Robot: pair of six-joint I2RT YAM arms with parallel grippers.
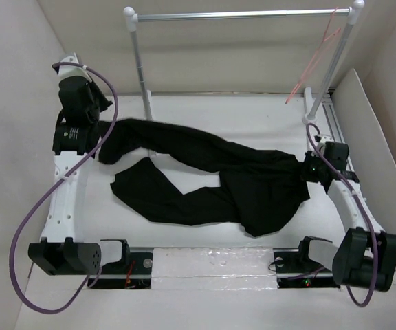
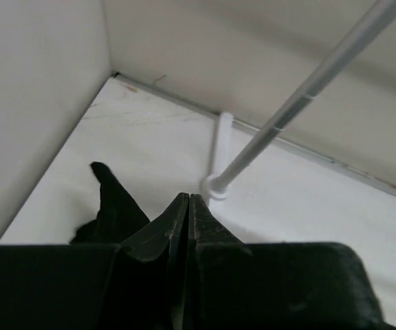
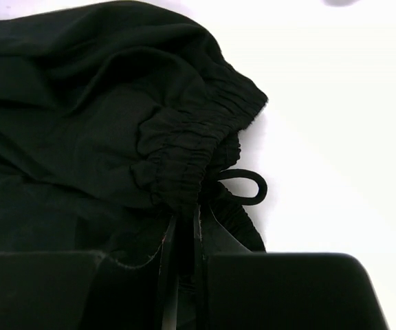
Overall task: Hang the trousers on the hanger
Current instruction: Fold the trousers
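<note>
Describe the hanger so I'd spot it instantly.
Find the silver rail across the back of the table. The hanger hangs from its right end, beside the white post. It is thin pinkish-red wire, far slimmer than rail or post.

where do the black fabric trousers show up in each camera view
Top external: black fabric trousers spread across the picture's centre, legs leftward, waistband at right.
Left wrist: only a leg end at lower left, beside the left gripper.
Right wrist: gathered waistband fills left and centre.
Shared landmark: silver rail post, also crossing the left wrist view's upper right; absent from right wrist.
</note>
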